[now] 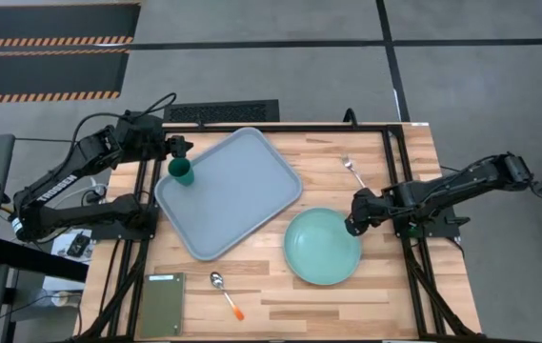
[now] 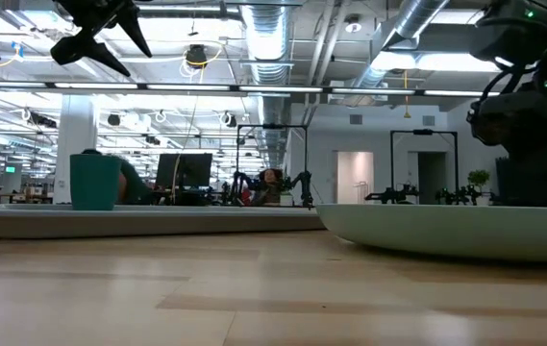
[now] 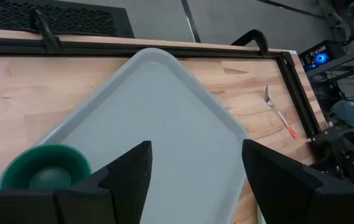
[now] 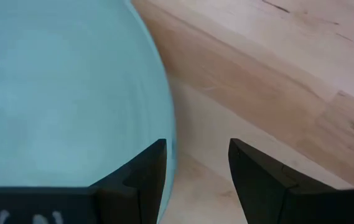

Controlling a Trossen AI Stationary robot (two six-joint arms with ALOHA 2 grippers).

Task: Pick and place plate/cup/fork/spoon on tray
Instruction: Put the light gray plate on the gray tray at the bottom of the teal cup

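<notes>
The dark green cup [image 1: 183, 171] stands upright on the grey-blue tray [image 1: 237, 200], in its left corner. My left gripper [image 1: 183, 148] is open and hangs well above the cup [image 2: 95, 183], as the low view [image 2: 100, 38] shows. The mint-green plate [image 1: 320, 250] lies on the table to the right of the tray. My right gripper [image 1: 353, 217] is open at the plate's right rim [image 4: 167, 124]. The fork [image 1: 351, 170] lies beyond the plate. The spoon [image 1: 225, 291] lies near the front edge. My right gripper has one finger [image 4: 142, 171] over the plate's inside and the other [image 4: 257, 177] outside the rim, above the table, coming from the table's right side. I cannot tell whether either finger touches the plate. The plate lies flat on the table.
A dark olive-green flat rectangle [image 1: 163, 305] lies at the front left corner. Black frame rails [image 1: 390, 152] run along the table's sides. Bare wood shows between the tray and the fork.
</notes>
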